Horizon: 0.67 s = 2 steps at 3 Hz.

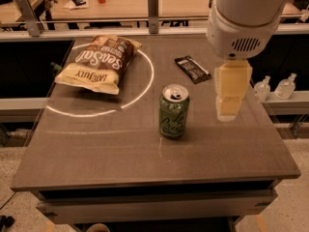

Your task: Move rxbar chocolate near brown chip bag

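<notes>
The rxbar chocolate (192, 68), a flat black bar with pale print, lies on the table toward the back right. The brown chip bag (99, 63), puffy with white lettering and a cream-yellow band at its near end, lies at the back left. My gripper (228, 111) hangs from the white arm over the right side of the table, in front of and to the right of the bar, apart from it. Nothing shows in it.
A green soda can (174, 111) stands upright near the table's middle, left of the gripper. A bright ring of light (145, 88) curves around the bag. Two clear bottles (275, 87) stand off the table's right edge. A rail (153, 11) runs behind.
</notes>
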Each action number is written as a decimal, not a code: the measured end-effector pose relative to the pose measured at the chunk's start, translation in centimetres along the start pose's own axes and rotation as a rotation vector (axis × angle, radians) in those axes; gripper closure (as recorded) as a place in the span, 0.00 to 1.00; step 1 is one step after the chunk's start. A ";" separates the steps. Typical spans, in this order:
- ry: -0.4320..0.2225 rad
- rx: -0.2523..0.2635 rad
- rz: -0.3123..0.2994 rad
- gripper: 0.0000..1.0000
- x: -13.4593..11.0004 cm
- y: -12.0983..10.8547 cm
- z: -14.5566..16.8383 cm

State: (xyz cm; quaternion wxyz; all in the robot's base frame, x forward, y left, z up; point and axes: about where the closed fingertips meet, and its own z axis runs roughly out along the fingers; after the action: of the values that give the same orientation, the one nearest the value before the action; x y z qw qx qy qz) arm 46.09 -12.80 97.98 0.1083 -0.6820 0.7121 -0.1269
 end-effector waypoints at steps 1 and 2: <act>0.000 0.000 0.000 0.00 0.0 0.0 0.0; -0.023 0.024 0.011 0.00 -0.1 -0.7 -0.6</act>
State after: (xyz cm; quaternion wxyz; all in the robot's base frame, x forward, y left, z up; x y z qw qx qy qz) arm 46.55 -12.67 98.73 0.1254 -0.6780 0.7130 -0.1271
